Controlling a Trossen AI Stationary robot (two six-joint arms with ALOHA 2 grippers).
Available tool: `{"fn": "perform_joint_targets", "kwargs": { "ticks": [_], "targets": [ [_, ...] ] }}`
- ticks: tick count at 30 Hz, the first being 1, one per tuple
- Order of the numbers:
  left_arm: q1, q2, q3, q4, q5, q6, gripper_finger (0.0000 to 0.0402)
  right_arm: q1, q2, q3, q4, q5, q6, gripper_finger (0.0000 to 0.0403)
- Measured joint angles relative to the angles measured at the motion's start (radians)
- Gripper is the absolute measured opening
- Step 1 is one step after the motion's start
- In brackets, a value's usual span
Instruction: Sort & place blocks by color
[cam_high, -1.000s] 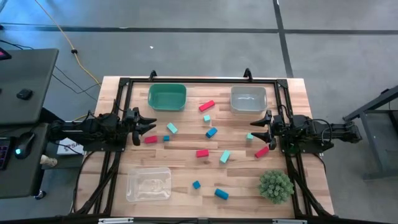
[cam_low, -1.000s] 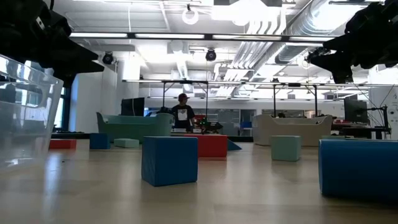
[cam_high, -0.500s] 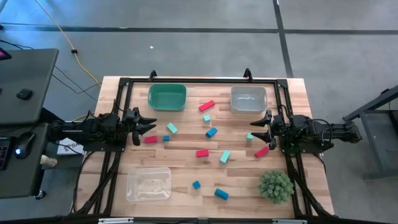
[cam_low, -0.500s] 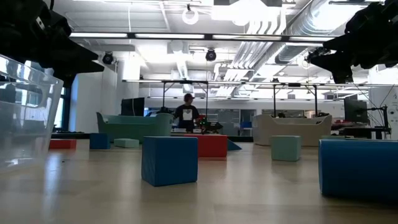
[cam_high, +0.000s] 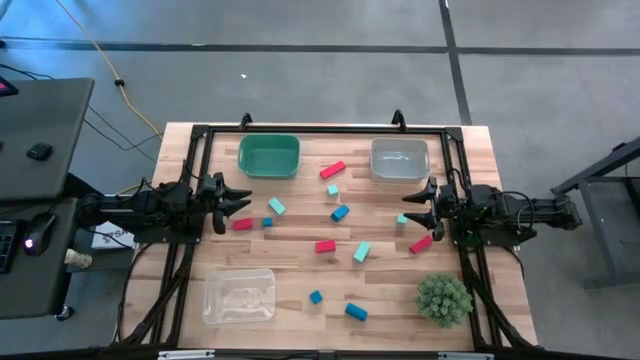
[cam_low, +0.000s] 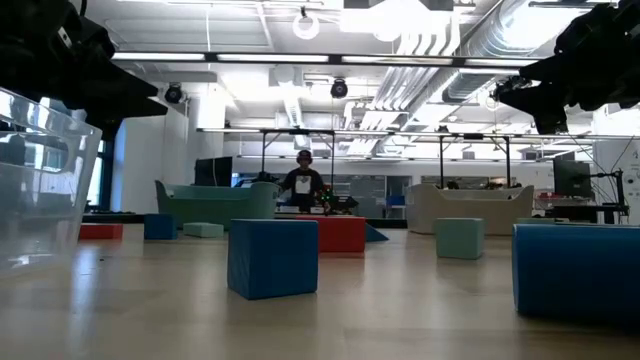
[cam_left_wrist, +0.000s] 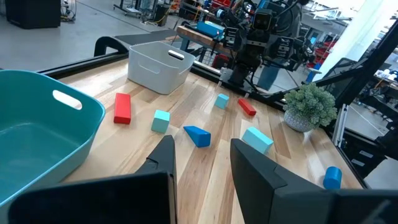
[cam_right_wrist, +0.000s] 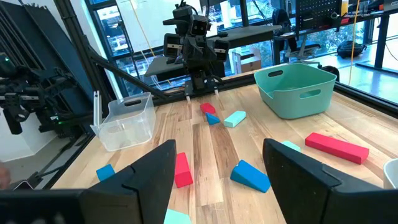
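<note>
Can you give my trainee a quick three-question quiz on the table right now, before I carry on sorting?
1. True or false: the green bin already holds blocks.
2. Which object stands nearest the right gripper? A) clear bin B) spiky plant ball C) green bin
3. Fill in: both grippers hover with jaws ____ and empty; the left gripper is near a red block.

Key: 1 false; 2 B; 3 open.

Red, blue and light teal blocks (cam_high: 325, 246), teal bin (cam_high: 268, 155), grey bin (cam_high: 399, 158), clear bin (cam_high: 239, 296), green spiky plant (cam_high: 443, 298), pale striped wooden table (cam_high: 390, 290)
</note>
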Motion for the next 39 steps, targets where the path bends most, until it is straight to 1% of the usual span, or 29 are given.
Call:
{"fn": "perform_joint_targets", "kwargs": {
  "ticks": [33, 37, 39],
  "targets": [
    [0.000, 0.000, 0.000, 0.000, 0.000, 0.000, 0.0076, 0.000, 0.000, 0.000, 0.000, 0.016, 0.000, 0.0231],
    [0.000, 0.000, 0.000, 0.000, 0.000, 0.000, 0.0076, 0.000, 0.000, 0.000, 0.001, 0.051, -0.006, 0.0231],
    [0.000, 0.000, 0.000, 0.000, 0.000, 0.000, 0.0076, 0.000, 0.000, 0.000, 0.001, 0.051, -0.007, 0.0231]
  ]
}}
